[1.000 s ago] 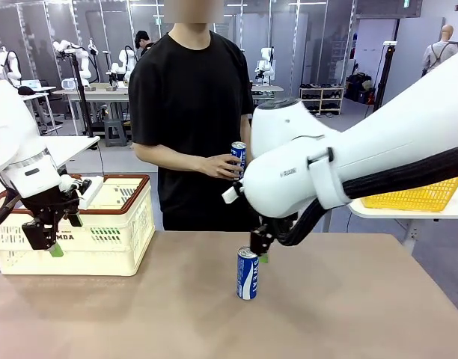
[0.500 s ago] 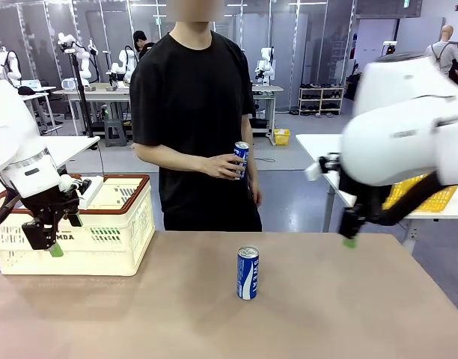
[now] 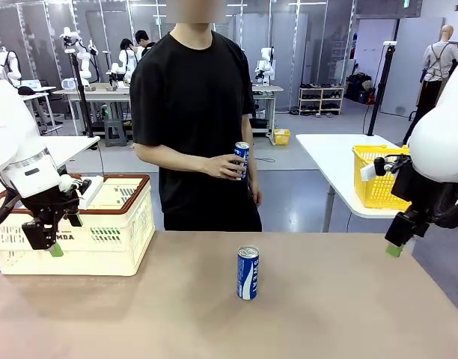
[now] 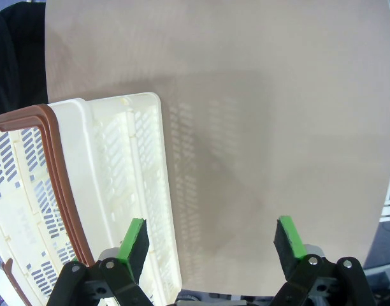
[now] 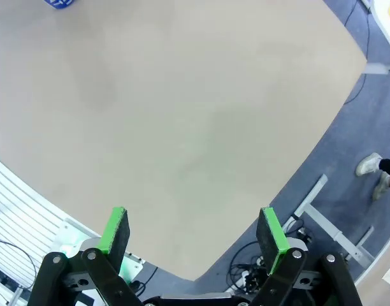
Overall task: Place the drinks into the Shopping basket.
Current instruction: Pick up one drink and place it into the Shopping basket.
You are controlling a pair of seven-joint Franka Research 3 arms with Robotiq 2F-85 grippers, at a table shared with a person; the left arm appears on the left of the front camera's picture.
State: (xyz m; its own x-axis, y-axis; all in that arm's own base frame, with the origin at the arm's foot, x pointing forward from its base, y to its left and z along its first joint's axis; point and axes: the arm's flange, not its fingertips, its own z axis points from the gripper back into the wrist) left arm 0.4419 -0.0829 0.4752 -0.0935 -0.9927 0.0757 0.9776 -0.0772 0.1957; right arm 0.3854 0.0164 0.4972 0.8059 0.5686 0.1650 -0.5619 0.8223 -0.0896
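1. Front view: a blue and white can (image 3: 247, 273) stands upright mid-table. The person at the far side holds a second can (image 3: 239, 155) in one hand (image 3: 221, 166). My left gripper (image 3: 48, 245) hangs in front of the Shopping basket (image 3: 113, 235) at the left. My right gripper (image 3: 397, 243) hovers at the table's right edge.
2. Left wrist view: my left fingers are spread wide and empty above the table (image 4: 259, 115), one of them by the basket's cream wall.
3. Right wrist view: my right fingers gape, holding nothing, over tabletop. A blue sliver of the can shows far off.
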